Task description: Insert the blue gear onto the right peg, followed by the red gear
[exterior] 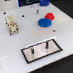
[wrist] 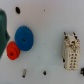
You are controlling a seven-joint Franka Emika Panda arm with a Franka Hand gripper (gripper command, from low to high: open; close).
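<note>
In the exterior view the blue gear point(exterior: 44, 22) lies flat on the white table, with the smaller red gear point(exterior: 50, 16) touching or nearly touching its far right side. Nearer the front sits the black-bordered white plate point(exterior: 31, 56) with two thin dark pins. The right peg point(exterior: 47, 44) stands bare, as does its left twin point(exterior: 35, 48). The wrist view looks down on the blue gear point(wrist: 24, 38) and the red gear point(wrist: 13, 50) side by side. The plate is outside that view. A gripper finger shows at the left edge of the wrist view.
A beige toothed block point(exterior: 12, 24) stands on the table toward the exterior view's left, also seen by the wrist camera point(wrist: 71, 52). The teal shape in the wrist view is part of the gripper. Small dark spots point(wrist: 24, 73) mark the tabletop. Dark equipment lines the back edge.
</note>
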